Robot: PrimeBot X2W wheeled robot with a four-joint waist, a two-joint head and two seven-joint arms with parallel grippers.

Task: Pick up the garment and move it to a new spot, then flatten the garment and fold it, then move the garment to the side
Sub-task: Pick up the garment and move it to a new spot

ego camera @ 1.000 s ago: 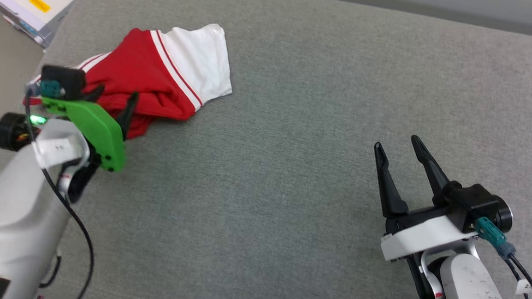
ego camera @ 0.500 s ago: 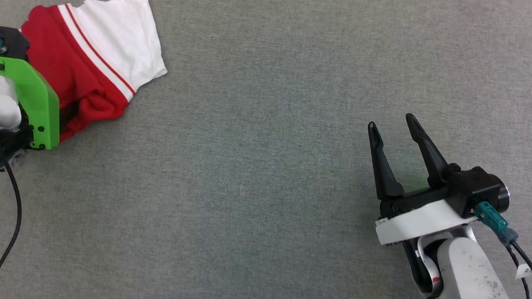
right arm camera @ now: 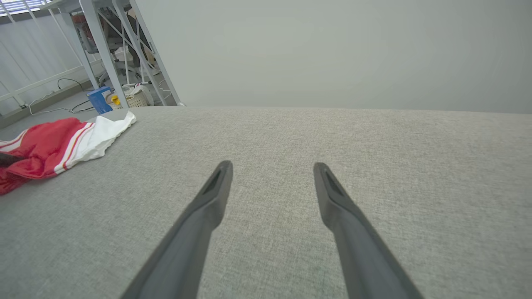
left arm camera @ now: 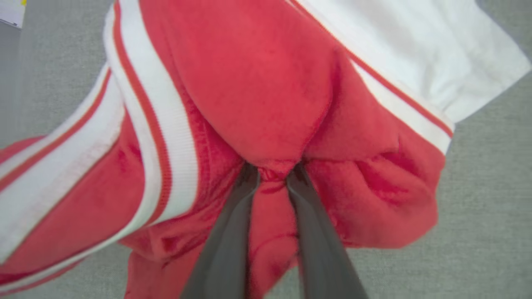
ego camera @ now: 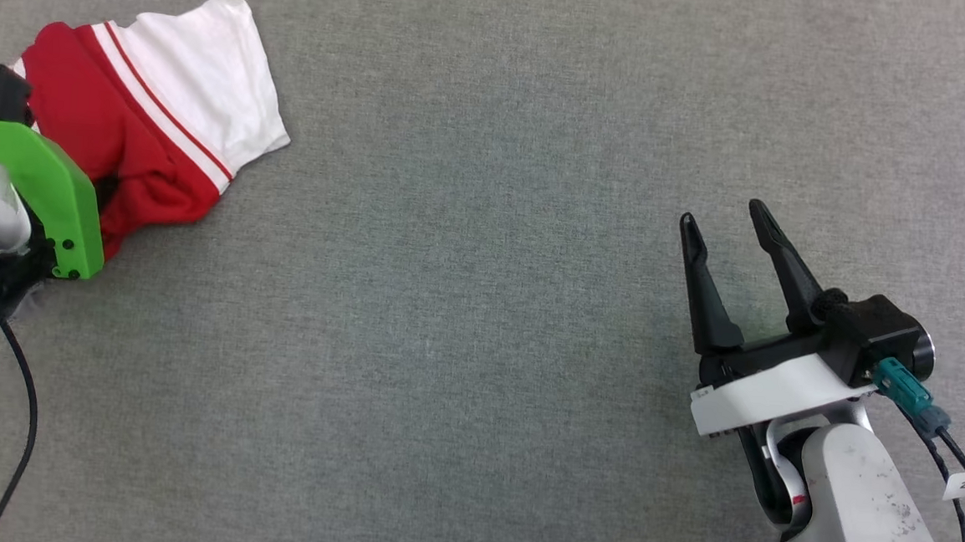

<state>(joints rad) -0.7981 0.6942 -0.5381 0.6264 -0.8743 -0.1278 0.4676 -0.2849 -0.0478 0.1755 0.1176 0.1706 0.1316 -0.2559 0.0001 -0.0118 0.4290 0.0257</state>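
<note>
The garment lies bunched at the far left of the grey surface, red with a white sleeve and red-and-white striped trim. In the left wrist view my left gripper has its fingertips pinched together on a raised fold of the garment. In the head view the left arm's green mount covers those fingers. My right gripper hovers open at the right, far from the cloth, with nothing between its fingers. The right wrist view shows the right gripper over bare surface and the garment far to the left.
The grey fabric-covered surface stretches wide between the two arms. Beyond its far left edge, the right wrist view shows metal frame legs, a blue box and a white basket. A plain pale wall stands behind.
The head camera has swung, shifting the whole picture. My left gripper's fingers, spread around the red cloth a second ago, have closed on a fold. The right gripper stays open.
</note>
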